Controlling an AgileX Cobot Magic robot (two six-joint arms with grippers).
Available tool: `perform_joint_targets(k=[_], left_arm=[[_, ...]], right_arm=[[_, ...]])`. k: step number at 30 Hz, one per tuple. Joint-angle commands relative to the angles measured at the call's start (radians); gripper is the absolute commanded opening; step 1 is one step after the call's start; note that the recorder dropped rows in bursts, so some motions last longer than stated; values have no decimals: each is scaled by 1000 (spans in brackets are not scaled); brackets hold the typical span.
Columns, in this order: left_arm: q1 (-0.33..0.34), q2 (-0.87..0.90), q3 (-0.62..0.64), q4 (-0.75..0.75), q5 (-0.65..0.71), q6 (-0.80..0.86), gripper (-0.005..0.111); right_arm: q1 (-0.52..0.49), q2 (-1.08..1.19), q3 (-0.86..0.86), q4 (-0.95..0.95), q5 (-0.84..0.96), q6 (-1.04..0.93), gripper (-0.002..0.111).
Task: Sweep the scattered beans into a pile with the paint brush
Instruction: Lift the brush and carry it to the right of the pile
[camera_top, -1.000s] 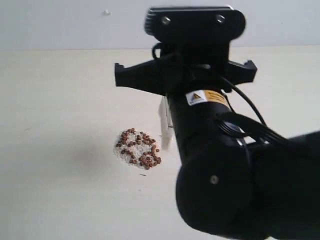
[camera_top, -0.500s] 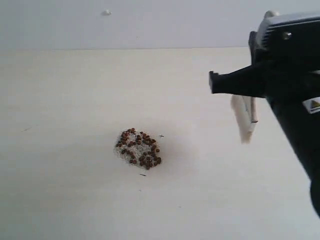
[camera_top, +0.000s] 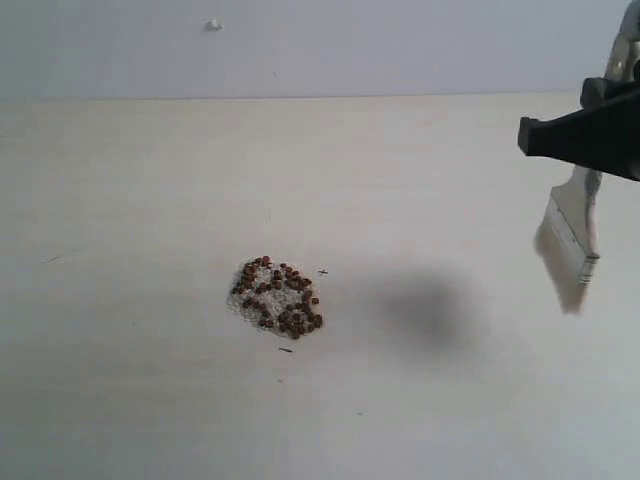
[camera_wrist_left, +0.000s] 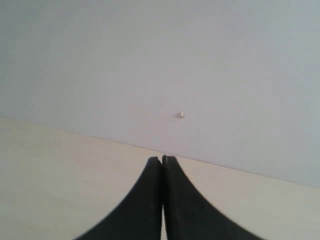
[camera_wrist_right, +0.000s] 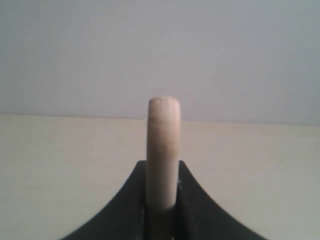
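Observation:
The beans (camera_top: 278, 297) lie in one small reddish-brown pile mixed with white crumbs, left of the table's middle. My right gripper (camera_wrist_right: 162, 164) is shut on the paint brush (camera_wrist_right: 162, 140), seen edge-on between its jaws. In the exterior view the paint brush (camera_top: 570, 238) hangs at the far right with its cream bristles pointing down, above the table and well away from the beans. Only the right gripper's black body (camera_top: 585, 135) shows there. My left gripper (camera_wrist_left: 162, 159) is shut with nothing in it, and it is outside the exterior view.
The pale table (camera_top: 140, 200) meets a grey-white wall along its far edge. A small white speck (camera_top: 213, 24) sits on the wall. A soft shadow (camera_top: 430, 305) falls on the table right of the beans, and a tiny dark fleck (camera_top: 286, 349) lies just below the pile.
My right arm has swung from over the pile to the far right, taking the paint brush with it. The pile of beans has not moved.

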Motion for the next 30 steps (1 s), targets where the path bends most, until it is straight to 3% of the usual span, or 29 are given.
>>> perform_joint_targets(k=[1, 2, 4, 15, 23, 30], left_arm=[[-5, -7, 4, -5, 4, 0, 0], [-5, -7, 4, -5, 4, 0, 0], [-5, -7, 4, -5, 4, 0, 0], [-5, -7, 4, -5, 4, 0, 0], [-5, -7, 4, -5, 4, 4, 0], [-5, -7, 4, -5, 4, 4, 0]], right_arm=[[-84, 6, -64, 127, -93, -275, 0], [-147, 6, -112, 197, 24, -420, 0], [-211, 11, -148, 255, 131, -493, 0], [-552, 157, -259, 252, 934, -524, 0], [-581, 327, -388, 290, 1391, -501, 0], [-581, 469, -511, 219, 1717, -363, 0]])
